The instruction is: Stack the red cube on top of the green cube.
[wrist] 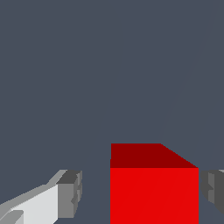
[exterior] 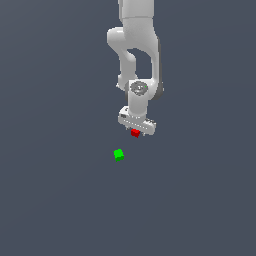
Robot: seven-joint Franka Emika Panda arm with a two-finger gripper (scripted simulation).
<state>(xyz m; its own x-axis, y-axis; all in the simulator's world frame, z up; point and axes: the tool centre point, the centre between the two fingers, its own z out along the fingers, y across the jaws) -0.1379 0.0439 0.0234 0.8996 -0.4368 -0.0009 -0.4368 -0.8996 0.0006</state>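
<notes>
The red cube (exterior: 135,133) sits just under the white gripper (exterior: 136,129), partly covered by it in the exterior view. In the wrist view the red cube (wrist: 154,175) sits between the grey fingertips (wrist: 71,192). One pad stands well apart from the cube and the other is almost against its side. The gripper (wrist: 142,194) is open around the cube. The green cube (exterior: 118,155) lies on the floor a short way off, nearer the camera and toward the exterior view's left. It does not appear in the wrist view.
The white arm (exterior: 137,45) reaches down from the top of the exterior view. A plain dark grey surface (exterior: 60,190) lies all around.
</notes>
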